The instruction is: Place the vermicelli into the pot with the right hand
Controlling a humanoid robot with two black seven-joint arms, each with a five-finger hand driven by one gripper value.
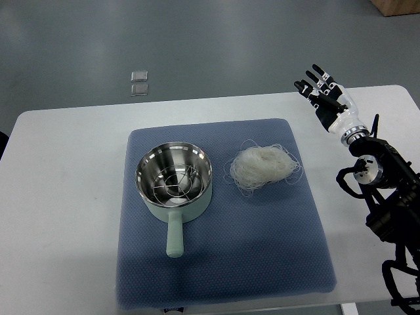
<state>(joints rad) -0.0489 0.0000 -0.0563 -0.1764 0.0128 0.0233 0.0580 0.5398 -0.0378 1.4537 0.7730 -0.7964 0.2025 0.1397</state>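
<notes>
Nearest the camera, the front edge of the blue mat (223, 275) is running close to the near edge of the white table (59, 216), leaving only a thin strip of tabletop showing there. The near half of the mat is lying bare, an open stretch below both the pot and the noodles.

Further in, the pale green pot (174, 186) is sitting on the left part of the mat, its handle pointing toward the near side and its steel inside showing a wire rack. Just to its right, apart from its rim by a narrow gap, the vermicelli (264, 167) is lying as a loose white nest on the mat, with stray strands curling out around it.

The right arm is coming in from the right edge, its dark joints and cables hanging over the table's right side. The right hand (326, 97) is hovering at the far right, beyond the mat's far right corner and over the table's far edge, with its fingers (315, 81) spread apart and holding nothing. The vermicelli is lying nearer and to the left of this hand, well apart from it, with bare mat and bare tabletop between them.

A wide white margin is staying clear left of the mat. Beyond the table, two small clear squares (139, 83) are lying on the grey floor.
</notes>
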